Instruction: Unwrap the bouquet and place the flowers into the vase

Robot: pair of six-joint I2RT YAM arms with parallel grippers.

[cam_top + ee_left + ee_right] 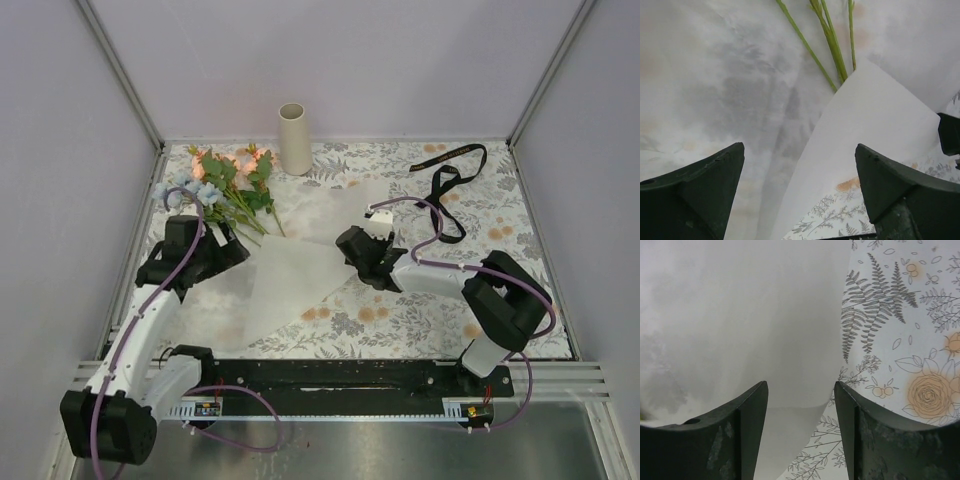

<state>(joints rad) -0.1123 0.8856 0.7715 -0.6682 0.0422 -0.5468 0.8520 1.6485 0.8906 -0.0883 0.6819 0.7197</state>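
flowers (225, 180): lying flat at upper left of the top view, heads toward the far left corner, stems (832, 47) running down-right onto the paper (285, 270). not bundled.

vase (294, 138): upright at top centre, just right of the flower heads, nothing in it.

ribbon (452, 172): off, loose at upper right of the worktop (480, 290), well apart from the flowers.

paper: opened into a flat sheet mid-frame; stem ends lie on its upper left part.

progress (judgement): unwrapping looks essentially done, with the tie removed and the cone spread out. left to do: pick up the flowers and stand them in the vase; none placed yet.

left gripper (232, 243): arm reaches up the left side, wrist tipped down over the sheet's left edge, just below the stems. fingers wide apart, nothing between them.

right gripper (350, 241): arm folded in from lower right, elbow out, pointing left at the sheet's right edge. fingers apart, hovering low over the paper edge, not clamped on it.
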